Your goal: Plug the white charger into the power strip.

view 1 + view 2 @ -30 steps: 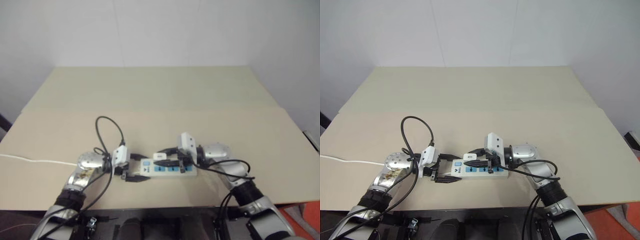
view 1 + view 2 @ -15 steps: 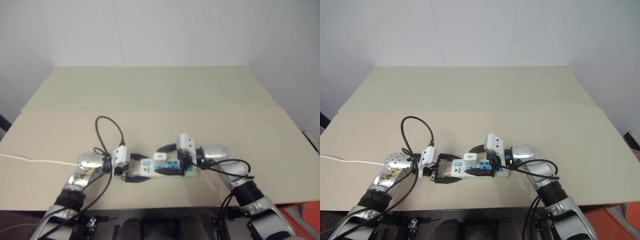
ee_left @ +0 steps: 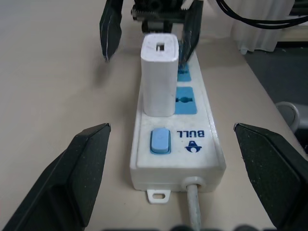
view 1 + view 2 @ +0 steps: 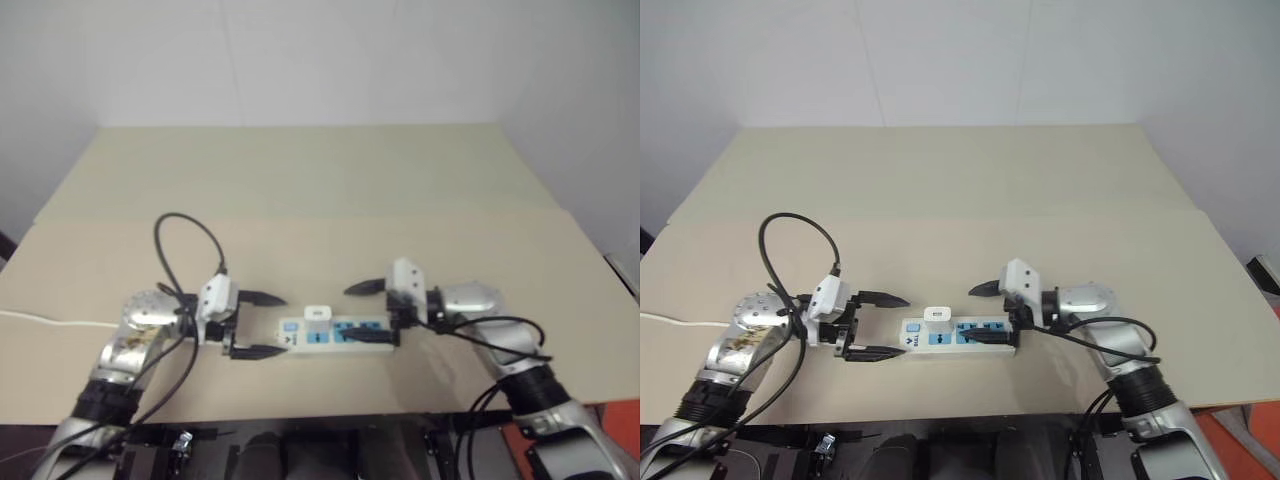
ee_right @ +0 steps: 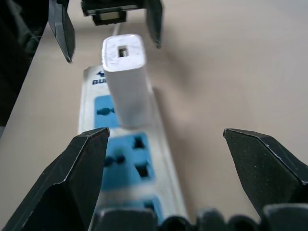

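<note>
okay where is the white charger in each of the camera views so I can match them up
Left eye view: white charger stands upright on the power strip, low centre, between the two open tools.
Right eye view: same spot, slightly further left.
Left wrist view: upper centre, just past the strip's blue switch.
Right wrist view: upper left of centre, beyond the blue sockets.
Shared landmark: the power strip under it.

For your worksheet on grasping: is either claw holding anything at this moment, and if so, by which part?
Nothing is held. The left claw and right claw are open, clear of the white charger, which stands upright in the power strip.
</note>
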{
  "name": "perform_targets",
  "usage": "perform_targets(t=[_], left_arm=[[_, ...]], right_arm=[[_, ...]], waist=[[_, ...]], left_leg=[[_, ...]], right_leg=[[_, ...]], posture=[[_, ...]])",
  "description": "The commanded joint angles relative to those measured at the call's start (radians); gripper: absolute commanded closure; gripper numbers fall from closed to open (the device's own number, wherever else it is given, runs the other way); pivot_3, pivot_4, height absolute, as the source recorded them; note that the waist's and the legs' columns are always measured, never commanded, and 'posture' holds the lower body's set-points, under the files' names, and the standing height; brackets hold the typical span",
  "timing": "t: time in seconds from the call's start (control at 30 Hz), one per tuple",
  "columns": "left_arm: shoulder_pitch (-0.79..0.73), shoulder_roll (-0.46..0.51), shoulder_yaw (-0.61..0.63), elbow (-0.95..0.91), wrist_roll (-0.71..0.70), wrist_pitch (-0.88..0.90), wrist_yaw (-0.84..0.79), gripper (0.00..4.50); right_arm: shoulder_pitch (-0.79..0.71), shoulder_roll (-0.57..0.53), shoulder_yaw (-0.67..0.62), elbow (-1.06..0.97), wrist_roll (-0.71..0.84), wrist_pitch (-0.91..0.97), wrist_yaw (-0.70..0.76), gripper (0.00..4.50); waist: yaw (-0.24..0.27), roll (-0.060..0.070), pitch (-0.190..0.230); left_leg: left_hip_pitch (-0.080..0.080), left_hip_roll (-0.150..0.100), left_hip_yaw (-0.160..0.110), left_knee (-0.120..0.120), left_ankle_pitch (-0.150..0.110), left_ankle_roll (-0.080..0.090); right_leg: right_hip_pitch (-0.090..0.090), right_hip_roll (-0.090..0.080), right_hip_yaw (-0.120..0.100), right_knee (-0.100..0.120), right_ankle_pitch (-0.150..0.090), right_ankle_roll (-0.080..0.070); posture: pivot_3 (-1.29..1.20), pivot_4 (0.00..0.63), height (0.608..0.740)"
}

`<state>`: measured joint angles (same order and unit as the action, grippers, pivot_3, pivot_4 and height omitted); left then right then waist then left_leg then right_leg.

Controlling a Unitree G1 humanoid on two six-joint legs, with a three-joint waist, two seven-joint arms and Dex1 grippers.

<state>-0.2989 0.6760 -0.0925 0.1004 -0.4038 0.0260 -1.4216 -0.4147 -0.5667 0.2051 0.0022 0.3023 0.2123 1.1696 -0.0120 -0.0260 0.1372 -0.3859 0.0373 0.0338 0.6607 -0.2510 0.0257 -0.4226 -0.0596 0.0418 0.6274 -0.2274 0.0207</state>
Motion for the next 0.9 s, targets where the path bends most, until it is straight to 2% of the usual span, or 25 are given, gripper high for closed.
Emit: perform_targets(t=[0.03,0.23,0.4,0.6,0.9], left_arm=[[0.009,0.061,0.092,-0.101,-0.082,0.052,-0.009,0.03],[0.078,0.174,0.214,-0.129,-0.12,0.091,-0.017,0.03],[0.177,0.259,0.333,-0.16,-0.159,0.13,-0.025,0.03],[0.238,0.267,0.382,-0.221,-0.183,0.16,0.002,0.03],[0.227,0.259,0.36,-0.248,-0.187,0.189,0.022,0.03]], right_arm=[[0.024,-0.098,-0.128,-0.132,0.093,0.038,0.036,0.0],[0.112,-0.268,-0.29,-0.172,0.155,0.056,0.082,0.0],[0.192,-0.366,-0.413,-0.154,0.187,0.066,0.109,0.0],[0.248,-0.39,-0.457,-0.155,0.181,0.058,0.106,0.0],[0.257,-0.385,-0.451,-0.173,0.181,0.063,0.091,0.0]], waist=[[0.0,0.0,0.003],[-0.001,0.0,0.004],[-0.001,-0.001,0.006],[0.0,-0.001,0.006],[0.0,-0.001,0.006]], left_leg=[[0.0,0.0,0.0,0.0,0.0,0.0],[0.0,0.0,0.0,-0.001,0.0,0.0],[0.0,0.001,0.001,-0.001,0.0,0.0],[0.002,0.002,0.003,-0.001,0.0,0.0],[0.002,0.002,0.003,-0.001,0.0,0.0]], right_leg=[[0.0,0.0,0.0,0.0,0.0,0.0],[0.0,0.0,0.0,-0.002,0.0,0.0],[0.0,0.0,0.0,-0.002,-0.002,0.003],[0.001,0.0,0.0,-0.002,-0.004,0.005],[0.001,0.0,0.001,-0.002,-0.003,0.004]], posture=[[0.0,0.15,0.74],[0.0,0.15,0.74],[0.0,0.15,0.74],[0.0,0.15,0.74],[0.0,0.15,0.74]])
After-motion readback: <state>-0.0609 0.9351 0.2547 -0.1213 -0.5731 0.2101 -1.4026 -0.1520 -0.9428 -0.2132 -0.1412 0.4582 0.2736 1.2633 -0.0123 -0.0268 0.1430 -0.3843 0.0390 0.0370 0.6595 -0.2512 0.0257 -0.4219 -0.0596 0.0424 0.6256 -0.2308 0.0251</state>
